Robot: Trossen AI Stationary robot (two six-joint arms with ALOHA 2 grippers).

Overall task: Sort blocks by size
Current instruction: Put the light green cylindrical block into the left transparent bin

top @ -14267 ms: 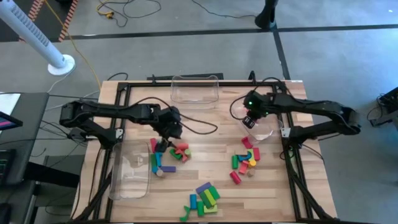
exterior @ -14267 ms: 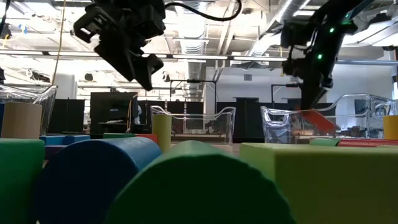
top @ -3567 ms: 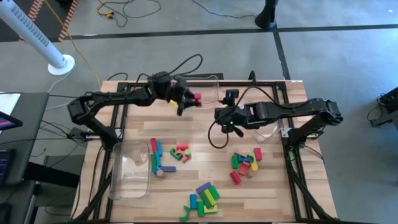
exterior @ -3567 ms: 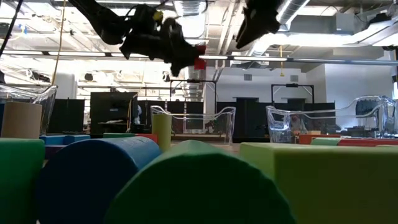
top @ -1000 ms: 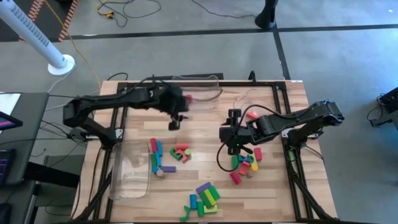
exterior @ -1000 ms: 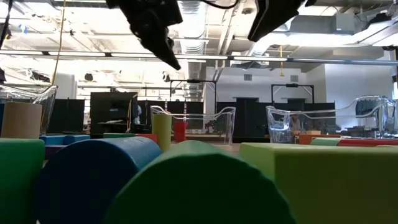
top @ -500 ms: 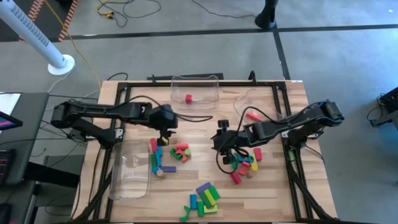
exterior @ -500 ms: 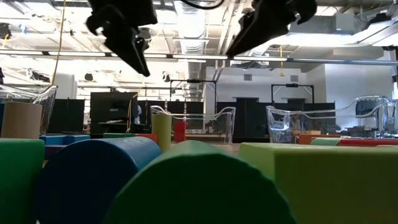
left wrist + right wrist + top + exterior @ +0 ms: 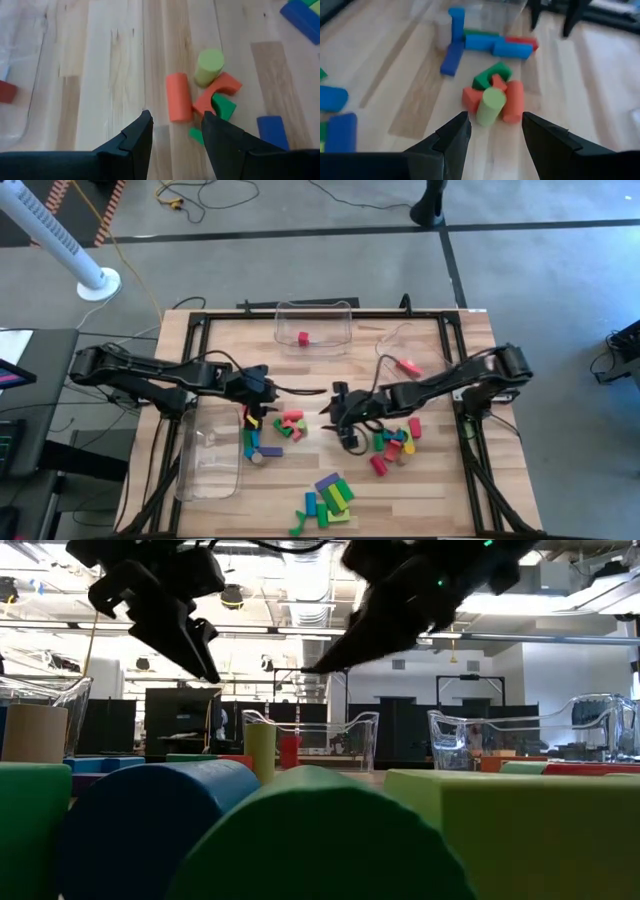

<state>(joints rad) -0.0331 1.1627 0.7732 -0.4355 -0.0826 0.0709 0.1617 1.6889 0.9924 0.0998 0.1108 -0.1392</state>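
Left wrist view: left claw [image 9: 175, 132] spread, empty, above the orange cylinder [image 9: 178, 97]. Light and rollable, probably; pinch its curved sides. Right claw [image 9: 492, 131] spread too.

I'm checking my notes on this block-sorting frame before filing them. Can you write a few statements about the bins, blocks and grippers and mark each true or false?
1. A single small red block lies in the clear bin at the table's far edge. True.
2. The left gripper is shut on an orange cylinder. False: its jaws are open and empty, and the orange cylinder lies on the table ahead of it.
3. The right gripper is open, facing a cluster with a light green cylinder. True.
4. The long clear bin at the table's left side is full of blocks. False: no blocks show inside it.
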